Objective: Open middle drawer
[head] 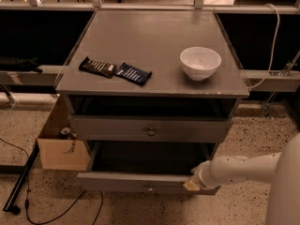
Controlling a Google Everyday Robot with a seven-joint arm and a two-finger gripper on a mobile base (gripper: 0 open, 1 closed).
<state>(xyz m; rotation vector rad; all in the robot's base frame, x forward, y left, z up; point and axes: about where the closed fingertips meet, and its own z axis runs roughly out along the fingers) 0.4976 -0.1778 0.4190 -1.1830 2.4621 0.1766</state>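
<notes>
Just right of the cardboard box (63, 153), the middle drawer (117, 182) stands pulled well out of the cabinet and its dark inside shows, so I judge the opening mostly done. The tool (192, 185) sits at the right end of the drawer's front. I cannot tell whether it is spread or pinching. Probably only letting go is left.

My gripper (192, 185) sits low and right of centre in the frame, against the right end of the middle drawer (122, 183), with my pale arm reaching in from the lower right edge. That drawer stands well out of the grey cabinet, its dark inside showing. The upper drawer (117, 128) stands out only slightly. On the worktop (150, 41) rest a white bowl (200, 63) at right and, at left, a black wrapped bar (97, 67) touching a blue wrapped bar (133, 73). A cardboard box (63, 153) stands at the cabinet's left.
</notes>
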